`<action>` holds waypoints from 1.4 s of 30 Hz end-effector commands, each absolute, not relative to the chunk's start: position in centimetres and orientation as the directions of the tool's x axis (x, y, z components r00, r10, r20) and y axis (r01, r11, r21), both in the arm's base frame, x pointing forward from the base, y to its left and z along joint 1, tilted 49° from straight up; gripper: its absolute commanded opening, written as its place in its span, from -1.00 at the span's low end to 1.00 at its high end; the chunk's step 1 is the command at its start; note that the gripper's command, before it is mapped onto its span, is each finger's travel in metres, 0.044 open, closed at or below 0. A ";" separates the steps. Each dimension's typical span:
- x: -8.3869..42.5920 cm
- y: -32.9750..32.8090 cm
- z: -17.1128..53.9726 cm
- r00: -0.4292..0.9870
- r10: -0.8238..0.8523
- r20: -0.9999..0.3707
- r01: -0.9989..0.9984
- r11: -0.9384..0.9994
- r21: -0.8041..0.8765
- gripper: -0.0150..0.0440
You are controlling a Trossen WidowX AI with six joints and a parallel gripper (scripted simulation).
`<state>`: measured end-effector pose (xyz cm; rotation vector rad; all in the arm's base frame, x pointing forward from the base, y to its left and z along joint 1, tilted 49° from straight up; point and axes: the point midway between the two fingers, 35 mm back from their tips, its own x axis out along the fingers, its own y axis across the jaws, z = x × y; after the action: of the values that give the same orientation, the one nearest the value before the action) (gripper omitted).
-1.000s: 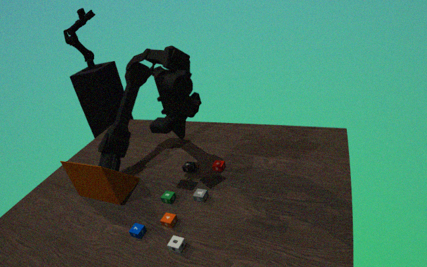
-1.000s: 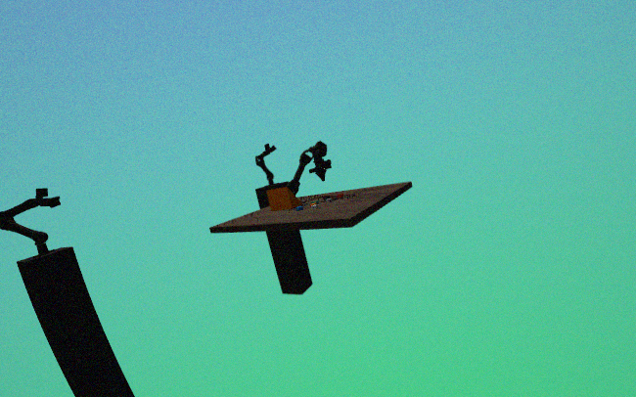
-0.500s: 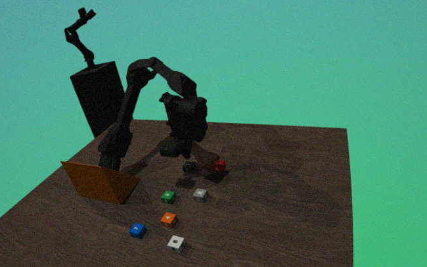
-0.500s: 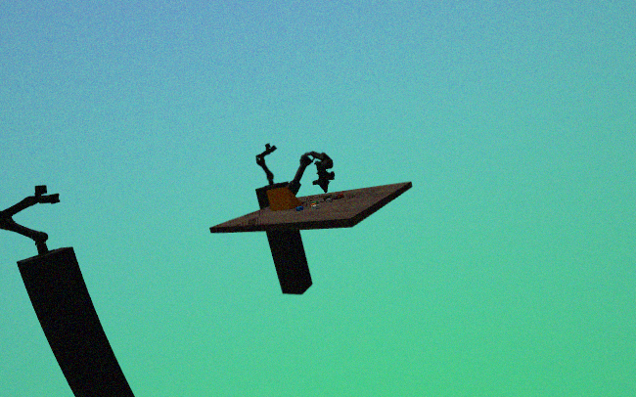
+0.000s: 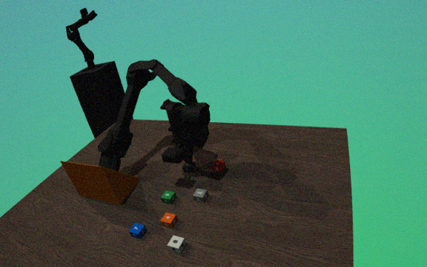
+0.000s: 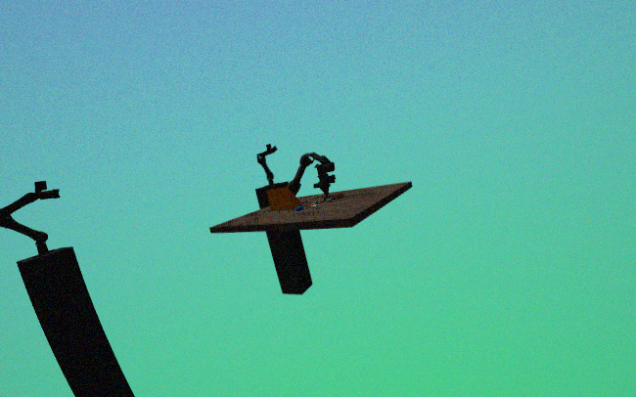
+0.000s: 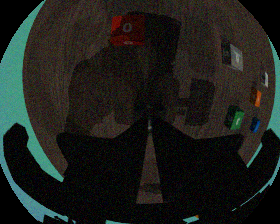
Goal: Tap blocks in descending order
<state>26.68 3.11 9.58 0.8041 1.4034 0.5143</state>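
My gripper point(image 5: 188, 162) point(image 6: 326, 198) point(image 7: 149, 119) is shut, pointing down at a black block point(image 5: 188, 168); whether the tips touch it is not clear, and its digit is unreadable. A red block point(image 5: 219, 166) point(image 7: 127, 29) showing 0 is beyond it. A grey block point(image 5: 200, 194) point(image 7: 235, 56) and a green block point(image 5: 168, 196) point(image 7: 235, 119) have digits too faint to read. An orange block point(image 5: 168, 219) point(image 7: 256, 97) shows 4. A blue block point(image 5: 138, 230) point(image 7: 255, 125) shows 7. A white block point(image 5: 176, 242) point(image 7: 264, 79) seems to show 8.
An orange slanted panel point(image 5: 99, 183) point(image 6: 281, 198) stands beside the arm's base on the wooden table point(image 5: 291, 232) point(image 6: 360, 204). A dark pedestal with another small arm stands behind the table point(image 5: 308, 148). The arm casts shadows around the black and red blocks.
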 end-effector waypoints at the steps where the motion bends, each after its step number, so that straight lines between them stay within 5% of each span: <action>1: 26.6 3.8 9.2 0.125 0.745 -0.655 0.140 0.640 0.755 -0.42; 29: 25.4 -4.3 16.3 0.154 0.737 -0.658 0.268 0.610 0.746 -0.42; 42: 34.7 -3.9 18.5 0.169 0.735 -0.656 0.205 0.625 0.753 -0.42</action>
<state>33.49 -4.15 18.59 0.8568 1.3750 0.4524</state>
